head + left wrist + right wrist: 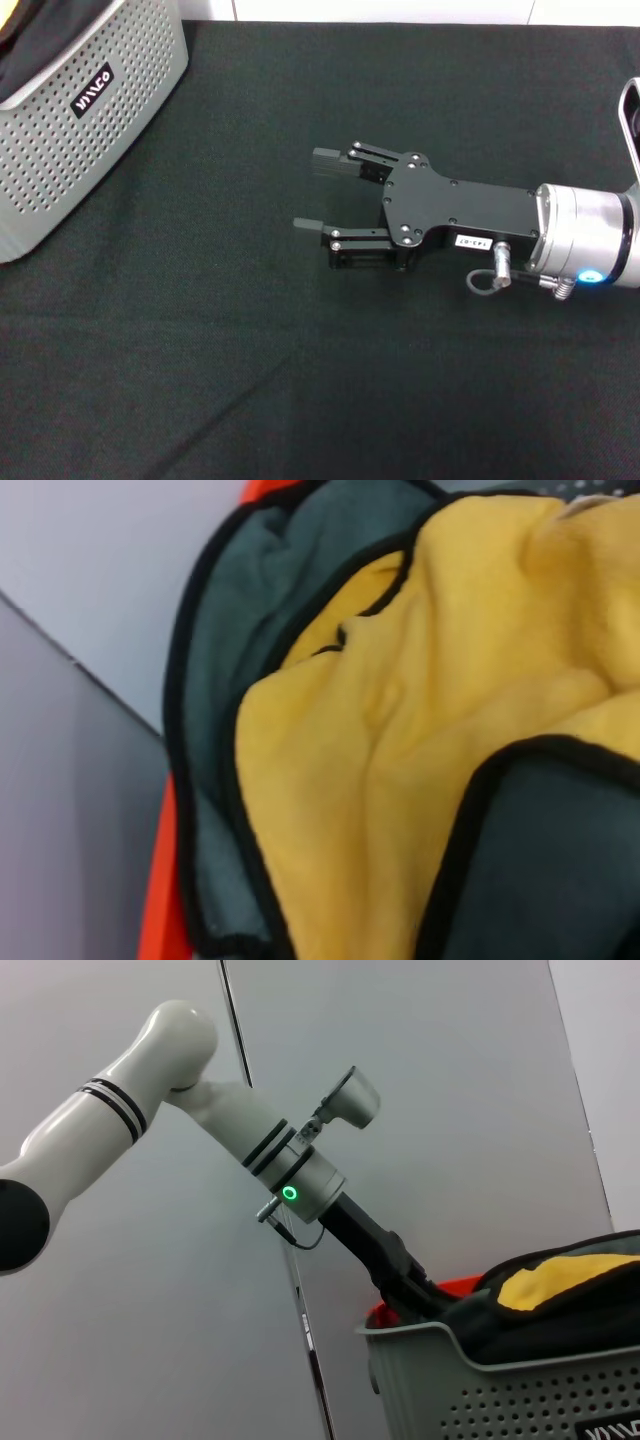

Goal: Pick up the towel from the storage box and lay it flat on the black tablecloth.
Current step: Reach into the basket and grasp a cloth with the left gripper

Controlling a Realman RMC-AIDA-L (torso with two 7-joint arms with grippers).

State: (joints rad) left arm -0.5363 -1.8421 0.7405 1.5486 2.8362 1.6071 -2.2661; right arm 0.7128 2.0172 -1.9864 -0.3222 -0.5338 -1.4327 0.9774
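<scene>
So our right gripper [325, 190] hovers well above the black tablecloth [200, 350], fingers spread apart and holding nothing. Further back, the towel [560, 1285] sits bunched in the storage box [70, 130], where our left gripper [405, 1280] reaches in; can't tell its grip.

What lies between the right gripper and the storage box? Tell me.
Only bare black tablecloth, in the head view: the open right gripper hangs above it, apart from the storage box at far left.
</scene>
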